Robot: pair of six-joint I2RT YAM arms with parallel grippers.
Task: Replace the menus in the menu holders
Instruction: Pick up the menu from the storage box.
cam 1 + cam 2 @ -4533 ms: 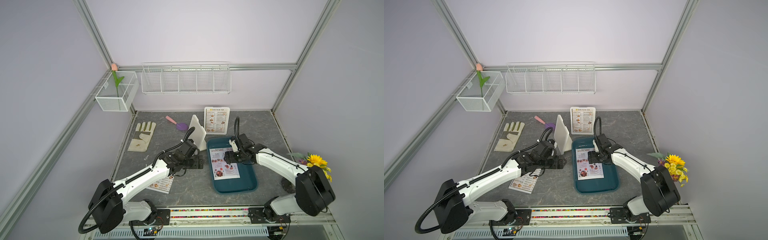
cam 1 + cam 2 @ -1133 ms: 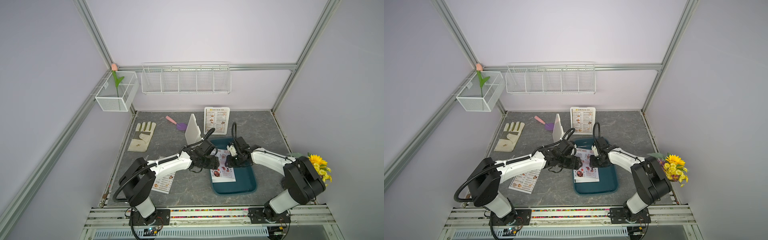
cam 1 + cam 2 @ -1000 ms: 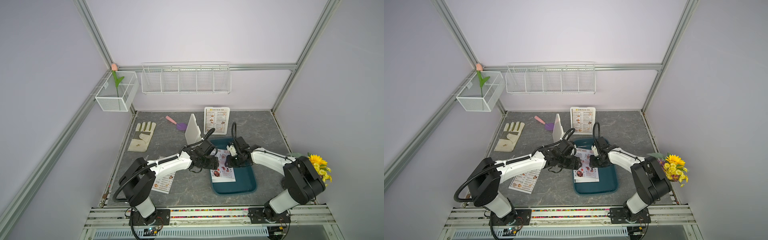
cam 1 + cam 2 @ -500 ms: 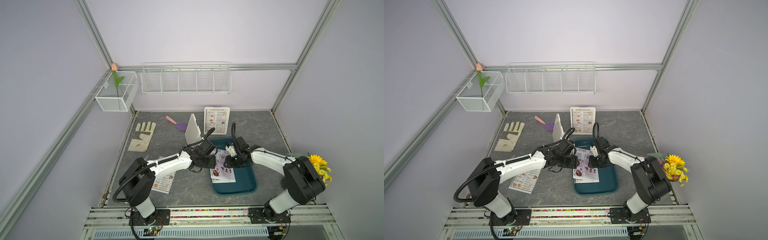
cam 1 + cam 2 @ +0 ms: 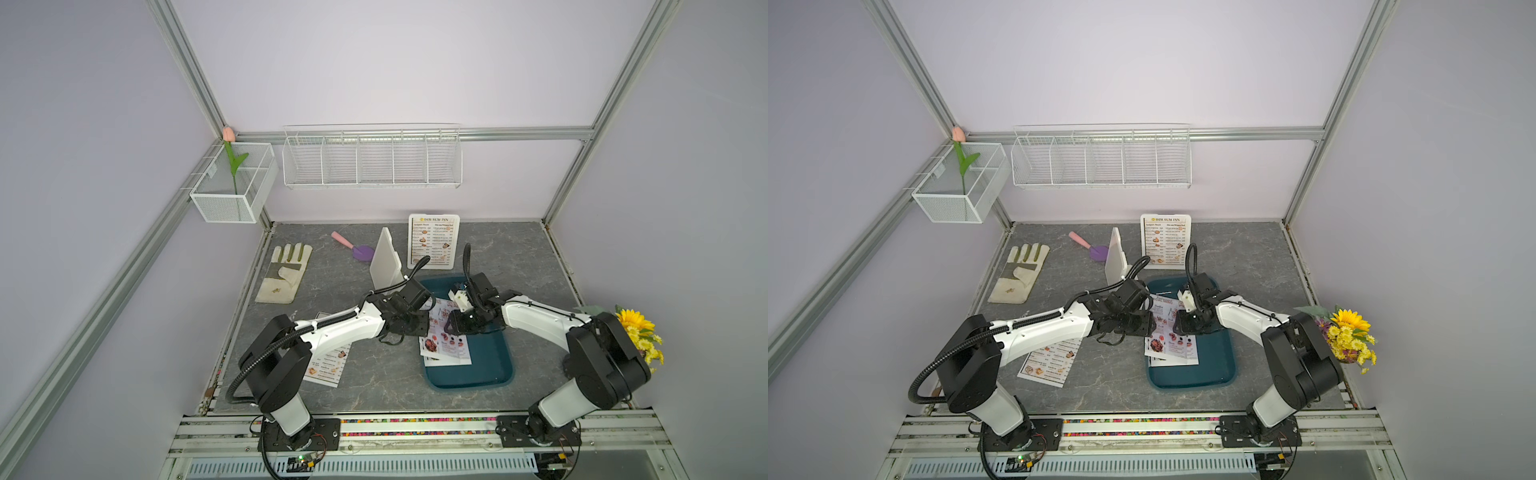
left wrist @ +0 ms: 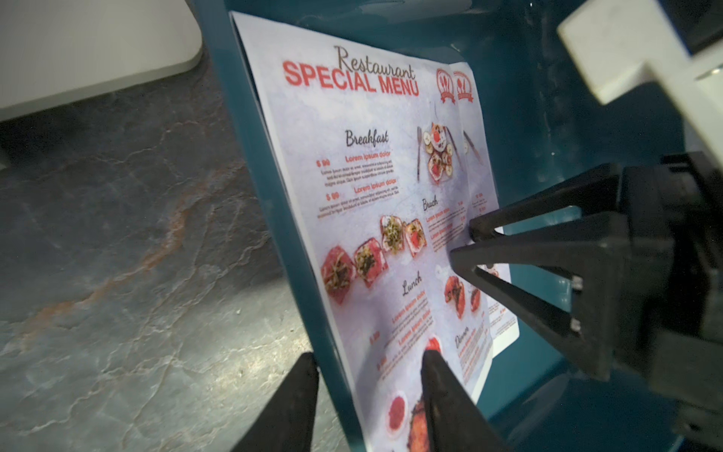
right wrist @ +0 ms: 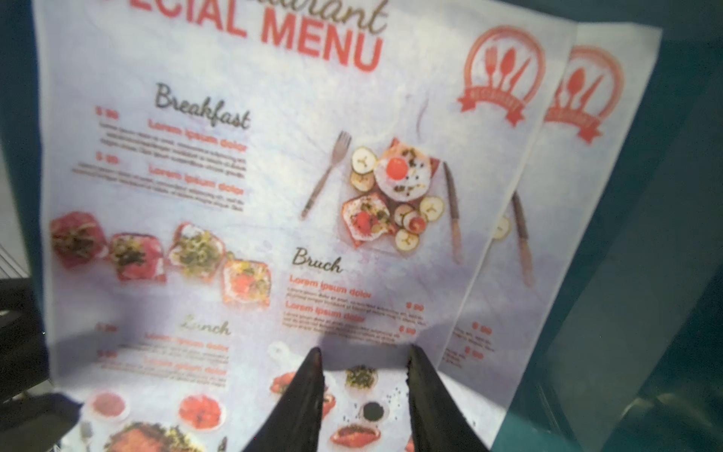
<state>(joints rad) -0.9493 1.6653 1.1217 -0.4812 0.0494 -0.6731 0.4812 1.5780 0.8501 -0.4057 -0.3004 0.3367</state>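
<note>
Red "SPECIAL MENU" headings mark two sheets lying overlapped in the dark teal tray (image 5: pixel 469 374) on the bench (image 5: pixel 374 386). The top special menu (image 6: pixel 364 219) sits skewed over the lower special menu (image 7: pixel 587 176), which shows along one long side and the bottom edge. One edge of the top sheet rides up on the tray's rim.

The right end effector (image 7: pixel 364 350) has its jaws a little apart, both tips pressed down on the top special menu, with nothing between them. The left end effector (image 6: pixel 367 354) stands partly open, astride that rim: one finger is outside the tray, the other over the sheet. It is not clamped on either.

Just behind the left wrist the empty menu holder (image 5: pixel 386 266) stands on edge, white and blank. Beside it, at the back of the bench, the filled menu holder (image 5: pixel 432 267) shows the framed Dim Sum Inn menu (image 5: pixel 433 245). The loose Dim Sum Inn menu (image 5: pixel 328 368) lies flat, partly covered by the left arm.

That makes four menus, two holders and one tray. Farther out lie one work glove (image 5: pixel 284 274) and one purple scoop (image 5: pixel 357 249) with a pink handle. A sunflower bunch (image 5: pixel 636 336) stands at the right edge. On the walls are a wire rack (image 5: pixel 372 158) and a mesh basket (image 5: pixel 226 203) with a tulip (image 5: pixel 228 137).
</note>
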